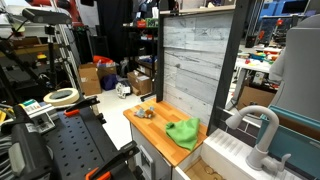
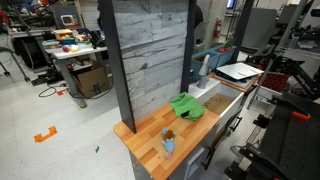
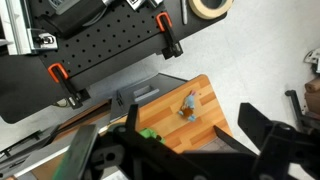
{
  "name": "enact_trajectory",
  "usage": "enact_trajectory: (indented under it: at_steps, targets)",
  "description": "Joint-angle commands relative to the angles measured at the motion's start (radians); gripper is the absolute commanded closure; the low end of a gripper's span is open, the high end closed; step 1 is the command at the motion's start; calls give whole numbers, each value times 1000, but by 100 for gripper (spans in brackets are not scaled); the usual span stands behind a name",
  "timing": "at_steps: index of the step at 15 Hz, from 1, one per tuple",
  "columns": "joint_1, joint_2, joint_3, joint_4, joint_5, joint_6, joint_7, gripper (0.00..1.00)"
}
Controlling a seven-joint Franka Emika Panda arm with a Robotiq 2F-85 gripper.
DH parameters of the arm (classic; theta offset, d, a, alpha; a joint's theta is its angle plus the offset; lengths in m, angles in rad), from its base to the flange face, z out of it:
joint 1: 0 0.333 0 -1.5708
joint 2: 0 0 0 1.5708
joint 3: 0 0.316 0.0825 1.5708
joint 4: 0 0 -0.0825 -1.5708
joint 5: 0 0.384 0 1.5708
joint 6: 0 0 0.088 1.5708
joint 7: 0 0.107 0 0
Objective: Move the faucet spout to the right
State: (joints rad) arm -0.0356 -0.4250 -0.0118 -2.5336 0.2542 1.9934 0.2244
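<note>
The faucet spout [image 1: 256,118] is a grey tube bent in a tall arch. It rises from a thick grey base behind the white sink [image 1: 222,152] at the right end of the wooden counter [image 1: 152,124]. In an exterior view it shows small and side-on [image 2: 203,66]. It is out of the wrist view. My gripper [image 3: 190,125] is open and empty, its dark fingers spread wide. It hangs high above the counter's end, far from the spout. I cannot make it out in either exterior view.
A green cloth [image 1: 183,132] lies on the counter near the sink, and a small blue toy [image 3: 188,102] lies near the other end. A tall grey plank wall [image 1: 192,60] backs the counter. A black pegboard table [image 3: 100,45] with orange clamps and a tape roll [image 1: 62,97] stands beside it.
</note>
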Motion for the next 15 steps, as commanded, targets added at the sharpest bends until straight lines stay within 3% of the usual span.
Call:
enact_trajectory:
  at_steps: [1,8,15]
  targets:
    - [-34,183,-26,75,-14,127,-28,0]
    - [-81,599,-102,354,7,209,3,0]
    - [-129,985,-173,715,5,289,165,0]
